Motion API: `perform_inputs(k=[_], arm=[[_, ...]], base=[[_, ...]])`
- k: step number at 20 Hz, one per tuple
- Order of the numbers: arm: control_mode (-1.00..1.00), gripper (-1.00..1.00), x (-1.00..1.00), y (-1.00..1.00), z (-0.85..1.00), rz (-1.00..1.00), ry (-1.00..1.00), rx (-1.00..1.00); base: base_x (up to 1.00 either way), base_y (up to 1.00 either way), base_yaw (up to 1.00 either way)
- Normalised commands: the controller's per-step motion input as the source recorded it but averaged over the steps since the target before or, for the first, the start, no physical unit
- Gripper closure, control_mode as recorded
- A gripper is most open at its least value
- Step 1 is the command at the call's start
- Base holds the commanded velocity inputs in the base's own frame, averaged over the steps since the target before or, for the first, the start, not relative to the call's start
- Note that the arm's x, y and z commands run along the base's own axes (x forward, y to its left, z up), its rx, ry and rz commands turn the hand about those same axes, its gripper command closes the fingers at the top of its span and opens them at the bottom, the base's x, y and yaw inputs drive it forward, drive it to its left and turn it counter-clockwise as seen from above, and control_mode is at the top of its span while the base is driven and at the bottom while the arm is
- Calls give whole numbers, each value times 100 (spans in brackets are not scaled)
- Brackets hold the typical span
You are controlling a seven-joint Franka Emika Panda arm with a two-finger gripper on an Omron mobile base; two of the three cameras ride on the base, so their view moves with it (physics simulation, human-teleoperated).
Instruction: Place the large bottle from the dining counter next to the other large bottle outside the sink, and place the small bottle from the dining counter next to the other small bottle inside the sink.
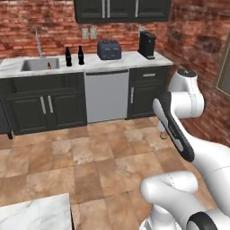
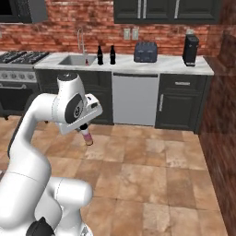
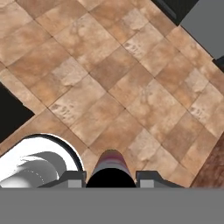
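Note:
My gripper (image 2: 85, 132) hangs over the tiled floor, well short of the kitchen counter, shut on the small bottle (image 2: 87, 138). That bottle is pinkish and points down from the hand. In the hand view the small bottle (image 3: 110, 167) sits between the two fingertips (image 3: 72, 178), seen end on. Two dark large bottles (image 1: 68, 57) (image 1: 81, 55) stand side by side on the white counter just right of the sink (image 1: 39, 64). Another small bottle (image 1: 48, 66) shows inside the basin. From the right the large bottles (image 2: 100, 55) (image 2: 112, 55) and the sink (image 2: 73, 60) appear again.
A blue toaster (image 1: 109, 49) and a black coffee machine (image 1: 147, 44) stand on the counter right of the bottles. Below is a grey dishwasher (image 1: 107, 95) between dark cabinets. A stove (image 2: 18, 57) lies left of the sink. The marble dining counter's corner (image 1: 36, 213) is at lower left.

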Motion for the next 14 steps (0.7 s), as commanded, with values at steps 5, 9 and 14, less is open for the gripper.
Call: perform_inputs(k=[5,9,14], arm=[[100,100,0,0,0,0,0,0],[100,100,0,0,0,0,0,0],[100,100,0,0,0,0,0,0]], base=[[61,-7,0],[57,-5,0],[55,-4,0]])
